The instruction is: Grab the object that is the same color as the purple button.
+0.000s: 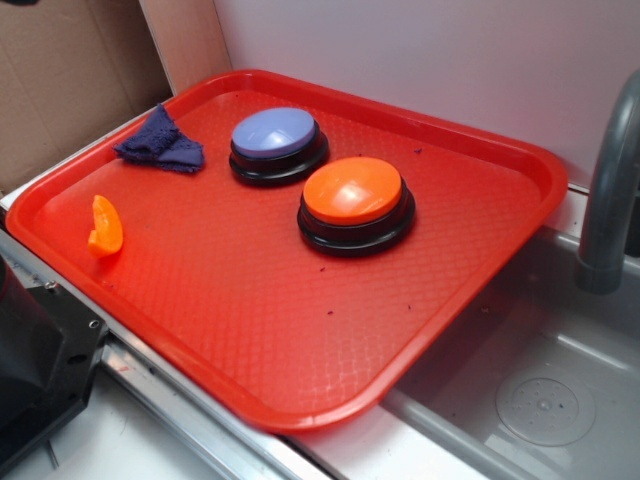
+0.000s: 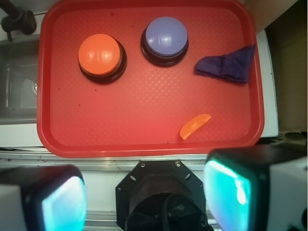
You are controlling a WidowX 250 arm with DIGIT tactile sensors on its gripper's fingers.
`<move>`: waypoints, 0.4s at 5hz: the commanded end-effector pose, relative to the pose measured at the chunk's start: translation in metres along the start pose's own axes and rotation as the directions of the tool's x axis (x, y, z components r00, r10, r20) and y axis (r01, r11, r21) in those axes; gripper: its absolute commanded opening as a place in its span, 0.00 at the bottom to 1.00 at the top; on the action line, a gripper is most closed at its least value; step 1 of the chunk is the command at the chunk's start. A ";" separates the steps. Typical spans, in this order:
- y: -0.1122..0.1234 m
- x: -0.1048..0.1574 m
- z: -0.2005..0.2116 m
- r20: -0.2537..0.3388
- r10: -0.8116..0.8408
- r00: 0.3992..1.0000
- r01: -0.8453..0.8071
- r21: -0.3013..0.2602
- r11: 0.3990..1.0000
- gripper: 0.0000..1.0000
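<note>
Red tray (image 1: 480, 250) sitting beside a sink (image 1: 540, 400), four things on it. Purple fabric scrap (image 1: 160, 143) lying crumpled in the tray's far corner, just beside the purple button (image 1: 275, 140) but apart from it. Orange button (image 1: 355, 200) next to that one. Small orange wedge (image 1: 104, 226) well off on its own near the tray edge. Gripper (image 2: 144, 197) hanging wide open, above and outside the tray, nothing between the fingers (image 2: 226, 185). Hard to tell its height from the wrist view, probably well up.
</note>
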State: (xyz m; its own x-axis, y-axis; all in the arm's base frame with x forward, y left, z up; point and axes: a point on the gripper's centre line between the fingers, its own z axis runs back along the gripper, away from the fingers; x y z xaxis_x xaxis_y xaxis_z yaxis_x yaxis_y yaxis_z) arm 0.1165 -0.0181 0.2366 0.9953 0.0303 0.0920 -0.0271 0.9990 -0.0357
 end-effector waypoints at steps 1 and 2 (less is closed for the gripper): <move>0.000 0.000 0.000 0.000 0.000 1.000 0.000 0.000 1.000 1.00; 0.003 0.010 -0.008 0.005 0.100 0.995 -0.100 -0.037 0.994 1.00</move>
State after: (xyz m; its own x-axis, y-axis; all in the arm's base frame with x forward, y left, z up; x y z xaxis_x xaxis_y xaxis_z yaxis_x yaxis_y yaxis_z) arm 0.1244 -0.0147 0.2256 0.9862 0.1473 0.0756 -0.1415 0.9869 -0.0774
